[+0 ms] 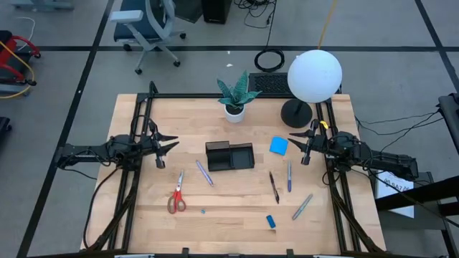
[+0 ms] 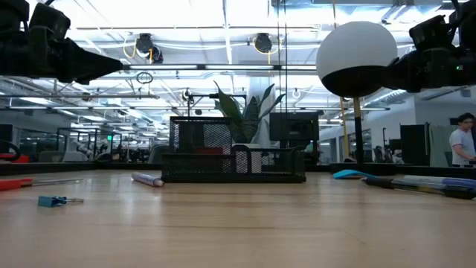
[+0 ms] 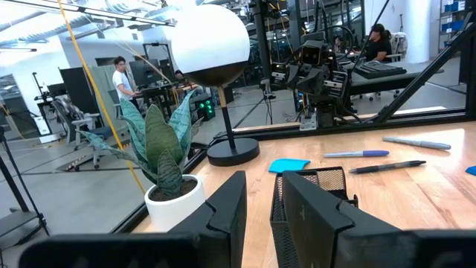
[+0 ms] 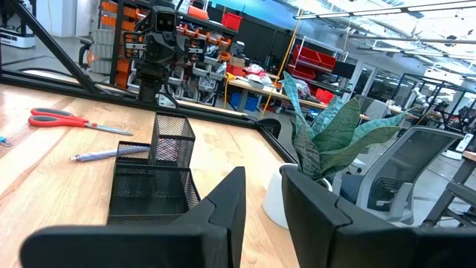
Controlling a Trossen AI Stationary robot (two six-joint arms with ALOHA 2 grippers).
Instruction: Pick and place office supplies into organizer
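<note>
With both the left gripper [image 1: 169, 145] and right gripper [image 1: 297, 140] hanging spread and empty, the mesh organizer [image 1: 229, 156] sits mid-table, supplies scattered from its four to eight o'clock, so thin pens [image 1: 274, 188] may roll from a pinch.

Grey floor [image 1: 64, 79], blue office chair [image 1: 147, 25]

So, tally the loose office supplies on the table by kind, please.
Scissors: 1
Pens: 4 (purple, dark, blue-purple, grey)
Blue note pad: 1
Small blue block: 1
Small teal clip: 1
Total: 8, none in the organizer yet.
</note>
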